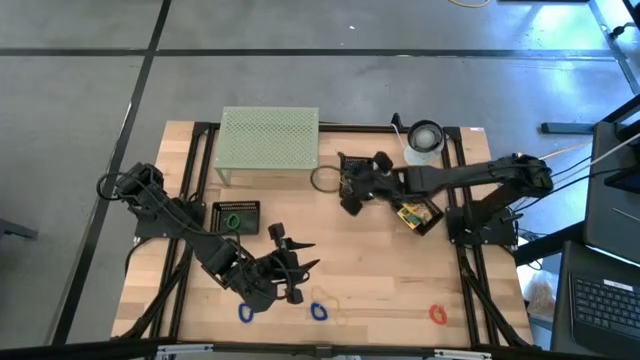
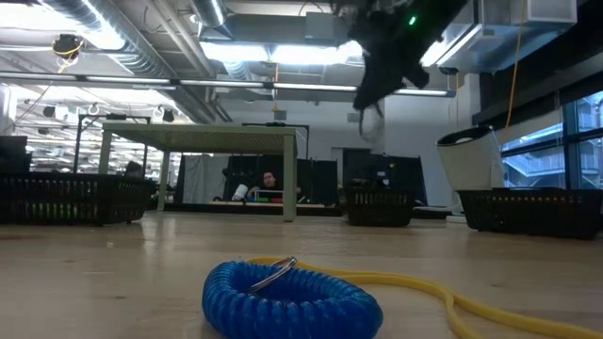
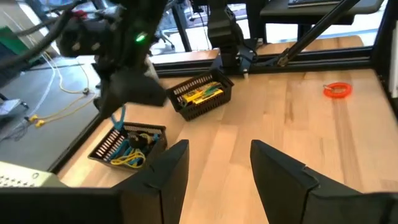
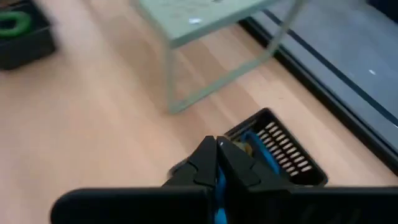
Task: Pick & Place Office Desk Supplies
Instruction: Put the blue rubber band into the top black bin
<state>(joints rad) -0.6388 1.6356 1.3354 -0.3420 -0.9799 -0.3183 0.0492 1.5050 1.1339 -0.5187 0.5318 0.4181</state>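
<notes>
My right gripper (image 1: 350, 200) hangs at the back middle of the table, over a black basket (image 4: 280, 149) that holds blue and yellow items. It is shut on a blue loop clip (image 3: 118, 116). A second black basket (image 1: 420, 215) beside it holds yellow-green crayon boxes (image 3: 200, 94). My left gripper (image 3: 217, 149) stands open above the near middle of the table with nothing between its fingers. Two blue loop clips (image 1: 245, 312) (image 1: 319, 312), a red one (image 1: 437, 314) and a yellow rubber band (image 2: 443, 292) lie on the wood near the front edge. My right gripper pinches the blue loop clip between its two fingers, where a blue strand (image 4: 217, 186) shows in the slit between them. The fingers slant downward. The clip's free end (image 3: 118, 116) hangs below the fingers, clear of the basket under it.
A pale-green mesh stand (image 1: 268, 140) fills the back left. A white roll (image 1: 425, 135) stands at the back right and a dark ring (image 1: 325, 178) lies beside the stand. A third black basket (image 1: 236, 215) holds a green loop. Bare wood lies between the arms.
</notes>
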